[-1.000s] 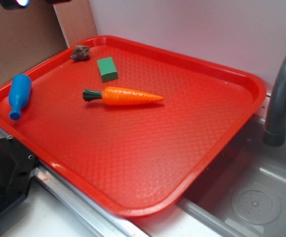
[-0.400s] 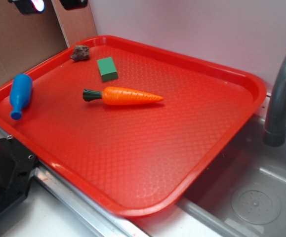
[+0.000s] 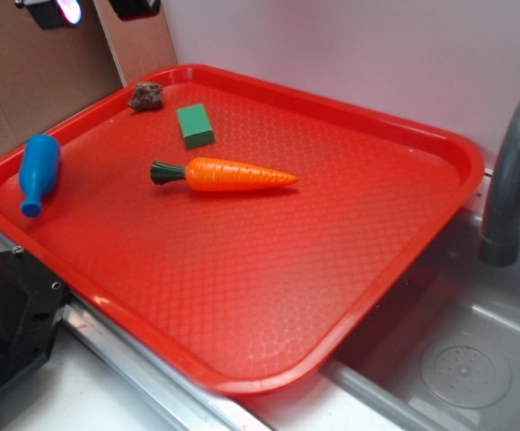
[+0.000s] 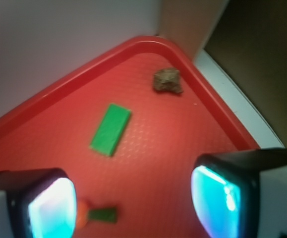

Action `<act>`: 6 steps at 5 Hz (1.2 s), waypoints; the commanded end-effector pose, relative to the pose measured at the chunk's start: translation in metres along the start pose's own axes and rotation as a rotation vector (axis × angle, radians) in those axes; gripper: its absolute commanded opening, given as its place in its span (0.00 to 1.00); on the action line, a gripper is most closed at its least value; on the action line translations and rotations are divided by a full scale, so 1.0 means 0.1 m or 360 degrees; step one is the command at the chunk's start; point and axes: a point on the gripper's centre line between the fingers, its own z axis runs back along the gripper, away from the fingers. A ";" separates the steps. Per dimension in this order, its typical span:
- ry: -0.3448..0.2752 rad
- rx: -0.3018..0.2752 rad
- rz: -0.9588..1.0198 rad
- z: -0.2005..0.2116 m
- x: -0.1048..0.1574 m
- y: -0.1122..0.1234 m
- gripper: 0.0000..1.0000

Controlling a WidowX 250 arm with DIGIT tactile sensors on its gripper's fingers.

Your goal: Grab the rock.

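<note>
Our gripper (image 4: 136, 198) is hovering with fingers spread wide, grasping nothing.
The rock (image 4: 167, 81) is sitting in the red tray's (image 4: 59, 84) corner, upper centre, beyond the green block (image 4: 110, 129).

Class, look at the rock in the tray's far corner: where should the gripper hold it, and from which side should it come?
Come from above. The rock is a low, lumpy stone lying close to the tray's corner rim, so a sideways approach looks cramped. Probably close the open gripper across its narrower middle, fingers kept clear of the rim.
</note>
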 end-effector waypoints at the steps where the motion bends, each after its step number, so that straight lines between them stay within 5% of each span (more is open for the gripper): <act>1: -0.0042 0.0096 0.0062 -0.48 0.56 0.22 1.00; 4: 0.0062 0.0095 0.0051 -1.13 0.84 0.14 1.00; 6: 0.0038 0.0268 0.0156 -0.97 0.61 0.24 1.00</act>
